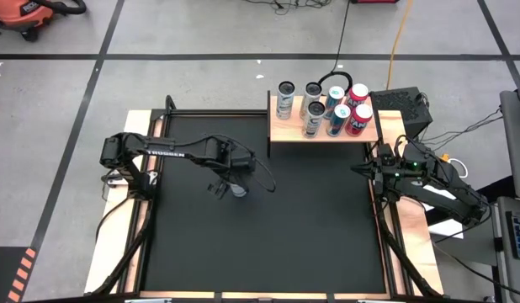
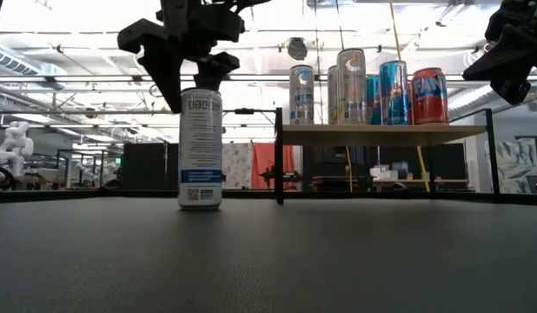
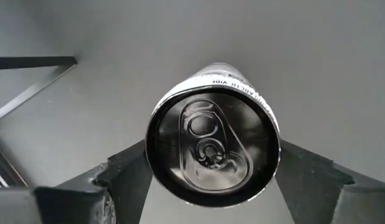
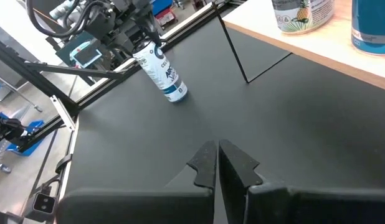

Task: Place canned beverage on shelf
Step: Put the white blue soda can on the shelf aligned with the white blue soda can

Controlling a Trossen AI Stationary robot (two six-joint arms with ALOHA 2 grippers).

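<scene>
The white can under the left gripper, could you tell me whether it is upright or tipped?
Upright: the white can stands on its base on the black mat, lid facing up between the left gripper's fingers.

Both arms are dark, nearly black, built of boxy jointed links, and the left arm carries white lettering along its long forearm link, with thin black cables looping out from near its wrist. The left end effector (image 1: 229, 187) ends in two flat, wedge-shaped matte fingers (image 3: 111, 186) with squared edges, and the right end effector (image 4: 218, 163) has two like fingers tapering to narrow tips. The right arm shows a small green light and a spot of orange near its base joint, with black cables trailing off it.
</scene>
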